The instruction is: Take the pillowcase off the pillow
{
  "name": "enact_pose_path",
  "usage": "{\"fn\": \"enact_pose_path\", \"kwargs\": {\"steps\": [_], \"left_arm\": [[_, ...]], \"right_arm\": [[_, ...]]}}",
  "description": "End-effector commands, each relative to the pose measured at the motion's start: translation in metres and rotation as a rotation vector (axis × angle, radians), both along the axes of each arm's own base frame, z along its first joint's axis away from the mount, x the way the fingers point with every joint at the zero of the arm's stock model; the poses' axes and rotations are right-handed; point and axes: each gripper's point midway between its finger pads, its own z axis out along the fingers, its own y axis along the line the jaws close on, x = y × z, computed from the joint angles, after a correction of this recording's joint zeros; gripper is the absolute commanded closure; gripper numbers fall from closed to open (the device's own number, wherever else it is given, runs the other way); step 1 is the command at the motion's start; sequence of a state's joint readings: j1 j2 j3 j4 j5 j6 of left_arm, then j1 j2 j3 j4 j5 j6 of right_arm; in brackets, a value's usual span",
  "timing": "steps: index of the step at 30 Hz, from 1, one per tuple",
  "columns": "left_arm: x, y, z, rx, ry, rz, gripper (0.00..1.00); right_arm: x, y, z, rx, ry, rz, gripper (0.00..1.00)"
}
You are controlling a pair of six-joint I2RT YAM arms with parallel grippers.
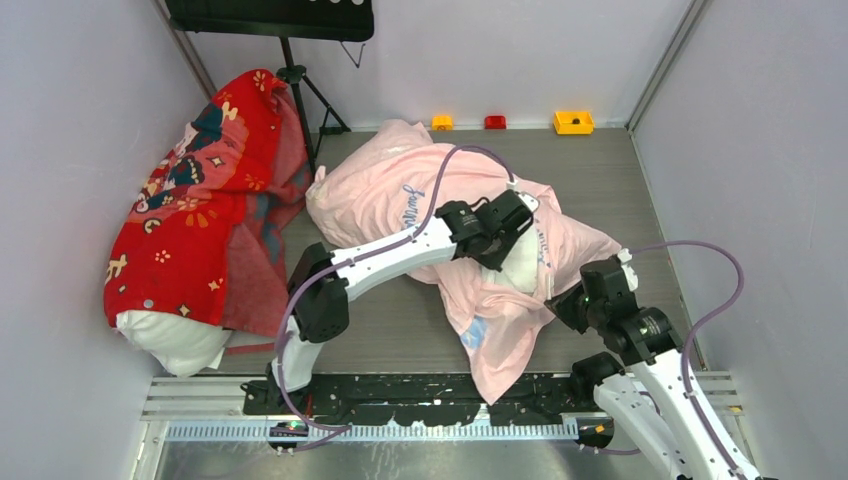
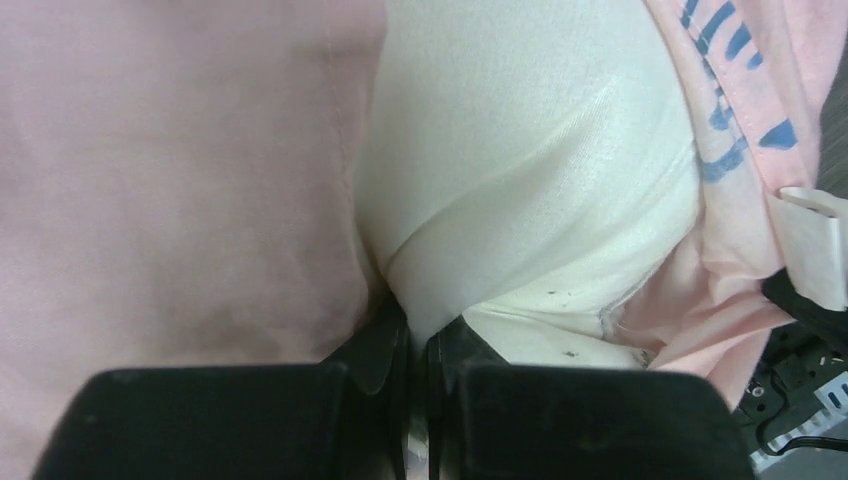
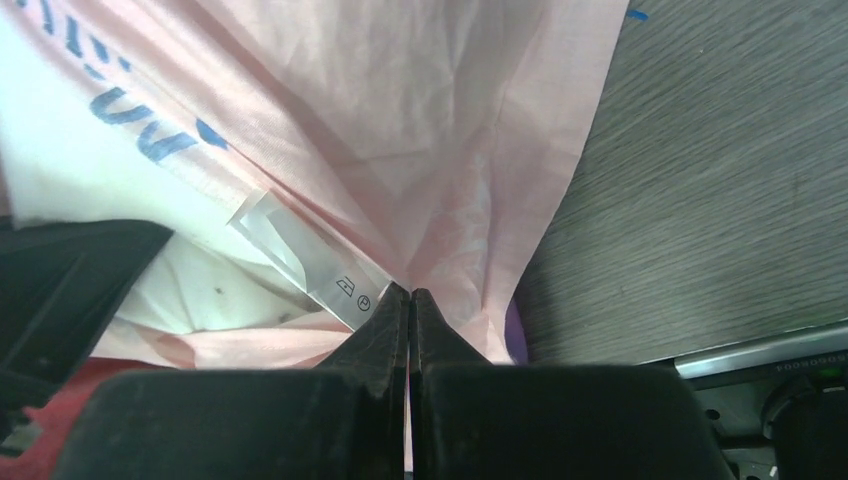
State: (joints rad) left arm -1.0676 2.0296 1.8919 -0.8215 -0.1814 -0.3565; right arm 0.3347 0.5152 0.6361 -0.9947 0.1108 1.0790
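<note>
Centre of the bench [image 1: 650,190]: my left fingers [image 2: 372,350] pinch a fold of the soft, puffy pillow [image 2: 520,150]. My right fingers [image 3: 385,325] clamp the thin, limp pillowcase [image 3: 420,150] by its hem [image 3: 445,265] at five o'clock, the best hold, I'd say.

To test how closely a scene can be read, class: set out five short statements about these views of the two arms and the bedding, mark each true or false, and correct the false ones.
1. The left end effector is shut on the white pillow. True.
2. The right end effector hangs open, holding nothing. False: it is shut on the pink pillowcase.
3. The pillowcase is fully off the pillow. False: it covers most of the pillow; only a white part shows by the left end effector.
4. A red patterned pillow leans at the left wall. True.
5. The lettering on the pillowcase is green. False: it is blue.
</note>
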Motion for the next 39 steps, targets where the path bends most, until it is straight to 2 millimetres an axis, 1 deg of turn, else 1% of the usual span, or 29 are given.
{"fn": "enact_pose_path", "kwargs": {"steps": [1, 3, 7, 10, 11, 13, 15, 17, 18, 19, 21, 23, 25, 26, 27, 28, 29, 30, 32, 33, 36, 39], "left_arm": [[0.073, 0.053, 0.039, 0.031, -0.142, 0.178, 1.0], [0.086, 0.056, 0.063, -0.028, -0.154, 0.203, 1.0], [0.108, 0.059, 0.102, -0.163, -0.142, 0.251, 1.0], [0.123, 0.054, 0.118, -0.354, -0.051, 0.284, 1.0], [0.122, 0.048, 0.124, -0.432, -0.005, 0.278, 1.0], [0.124, 0.043, 0.129, -0.527, 0.029, 0.277, 1.0], [0.122, 0.038, 0.131, -0.565, 0.036, 0.26, 1.0], [0.115, 0.033, 0.129, -0.588, 0.063, 0.225, 1.0], [0.11, 0.031, 0.121, -0.59, 0.084, 0.208, 1.0], [0.105, 0.029, 0.116, -0.594, 0.103, 0.191, 1.0], [0.097, 0.028, 0.106, -0.598, 0.122, 0.178, 1.0], [0.091, 0.024, 0.097, -0.606, 0.12, 0.171, 1.0], [0.085, 0.017, 0.091, -0.611, 0.111, 0.161, 1.0], [0.084, 0.013, 0.089, -0.612, 0.112, 0.157, 1.0], [0.081, 0.008, 0.086, -0.608, 0.114, 0.148, 1.0], [0.079, 0.003, 0.084, -0.608, 0.115, 0.138, 1.0], [0.078, -0.001, 0.083, -0.607, 0.113, 0.132, 1.0], [0.076, -0.005, 0.082, -0.603, 0.114, 0.125, 1.0], [0.078, -0.007, 0.08, -0.596, 0.105, 0.126, 1.0], [0.078, -0.007, 0.079, -0.592, 0.1, 0.125, 1.0], [0.078, -0.005, 0.077, -0.58, 0.086, 0.129, 1.0], [0.076, -0.004, 0.076, -0.574, 0.084, 0.131, 1.0]], "right_arm": [[-0.013, -0.01, -0.026, -0.049, 0.119, -0.051, 1.0], [-0.013, -0.008, -0.032, -0.042, 0.138, -0.044, 1.0], [-0.011, -0.002, -0.041, -0.03, 0.173, -0.029, 1.0], [-0.01, -0.004, -0.044, -0.052, 0.19, -0.028, 1.0], [-0.009, -0.004, -0.044, -0.06, 0.195, -0.026, 1.0], [-0.007, -0.003, -0.043, -0.064, 0.194, -0.013, 1.0], [-0.002, 0.006, -0.039, -0.042, 0.171, 0.043, 1.0], [0.003, 0.031, -0.027, 0.036, 0.111, 0.198, 1.0], [0.006, 0.045, -0.016, 0.086, 0.072, 0.267, 0.99], [0.005, 0.051, -0.011, 0.112, 0.063, 0.294, 0.98], [0.008, 0.064, 0.006, 0.156, 0.016, 0.367, 0.93], [0.011, 0.073, 0.019, 0.188, -0.009, 0.413, 0.89], [0.012, 0.083, 0.029, 0.227, -0.014, 0.471, 0.87], [0.013, 0.087, 0.034, 0.237, -0.01, 0.491, 0.83], [0.013, 0.089, 0.036, 0.237, 0.0, 0.507, 0.67], [0.013, 0.087, 0.038, 0.219, 0.001, 0.516, 0.49], [0.014, 0.085, 0.043, 0.198, -0.008, 0.517, 0.37], [0.015, 0.081, 0.047, 0.172, -0.018, 0.512, 0.3], [0.017, 0.074, 0.054, 0.135, -0.039, 0.494, 0.21], [0.019, 0.073, 0.058, 0.13, -0.049, 0.483, 0.18], [0.025, 0.077, 0.073, 0.153, -0.066, 0.468, 0.15], [0.034, 0.076, 0.095, 0.148, -0.113, 0.44, 0.12]]}}
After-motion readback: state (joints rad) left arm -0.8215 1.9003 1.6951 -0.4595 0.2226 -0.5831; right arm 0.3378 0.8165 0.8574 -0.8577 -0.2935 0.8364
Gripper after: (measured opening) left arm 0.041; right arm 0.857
